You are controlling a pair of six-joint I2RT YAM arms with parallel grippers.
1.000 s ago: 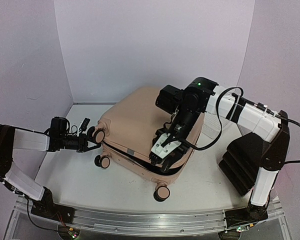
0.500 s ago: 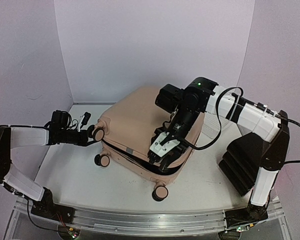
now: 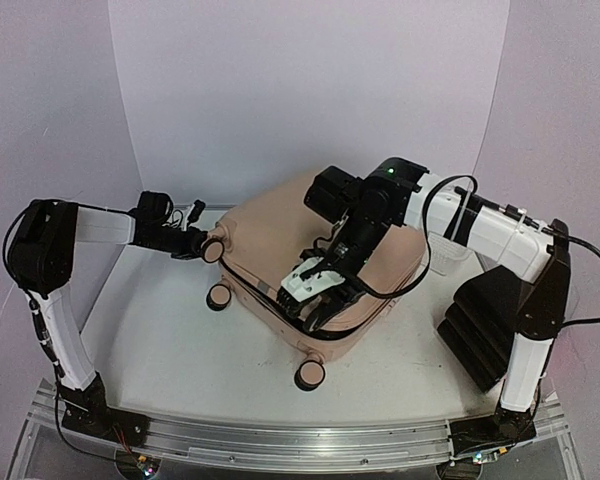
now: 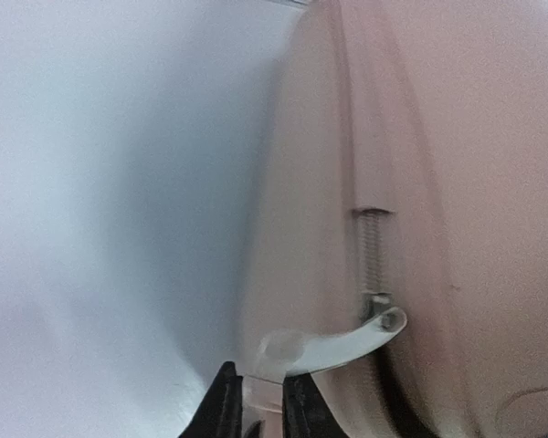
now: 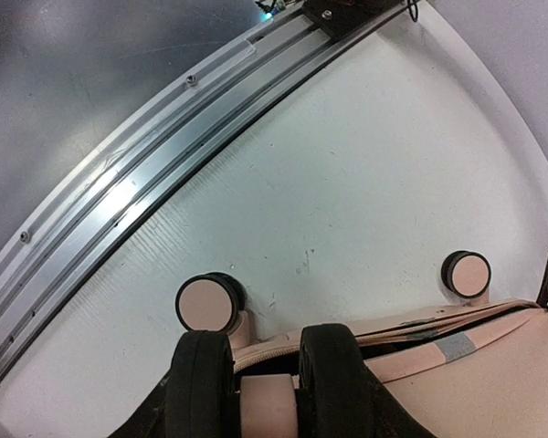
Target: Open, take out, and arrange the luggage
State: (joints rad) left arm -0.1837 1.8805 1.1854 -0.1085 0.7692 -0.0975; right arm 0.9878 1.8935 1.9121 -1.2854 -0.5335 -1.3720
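Only the right arm has hold of the luggage [image 3: 270, 230], which lies flat on the table [image 3: 150, 340] at mid-frame.
The left gripper [image 4: 260, 412] has its fingers [image 4: 221, 411] almost together, at the pale zipper pull [image 4: 333, 342] on the shell's side. The right gripper [image 5: 267, 356] stands about half open, its own fingers [image 5: 201, 383] clamped on the pink rim of the upper shell. The wheeled end faces lower left, and the long axis runs toward upper right.
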